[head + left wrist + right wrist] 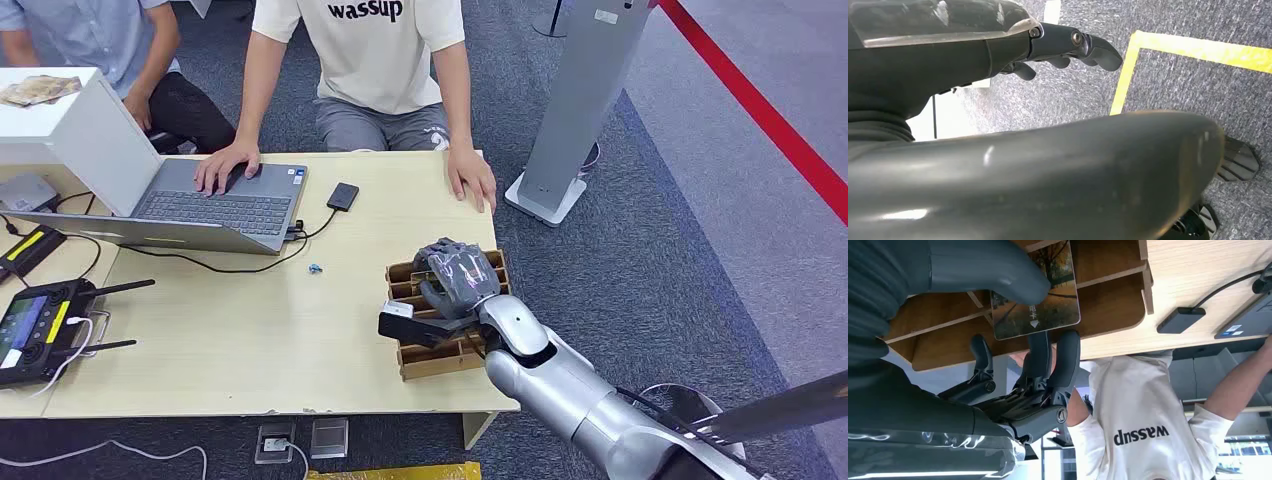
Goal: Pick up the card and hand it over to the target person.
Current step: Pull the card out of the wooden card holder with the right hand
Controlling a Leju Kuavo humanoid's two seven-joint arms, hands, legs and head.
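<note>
Head view catches the robot's right hand (457, 278) lowered over a slotted brown cardboard card rack (440, 355) at the near right edge of the pale wooden table (250, 340), its silver forearm reaching in from the lower right. Seen from the right wrist, the thick grey thumb (993, 270) presses one face of a glossy card printed with autumn trees (1048, 305) while dark fingers (1040, 352) are still open beyond its edge, so the hand does not yet pinch the card, which stands in the rack between wooden dividers. Left wrist view shows the left hand (1068, 47) hanging above grey carpet (1188, 100) and a yellow floor line (1198, 47), fingers loosely curled and holding nothing. Across the table, a seated person in a white T-shirt lettered "wassup" (365, 40) rests one hand (472, 178) on the tabletop beyond the rack and the other (226, 165) on an open grey laptop (205, 205). A small black box on a cable (342, 195) lies beside the laptop; a black handheld controller with antennas (40, 325) sits at the table's left edge.
</note>
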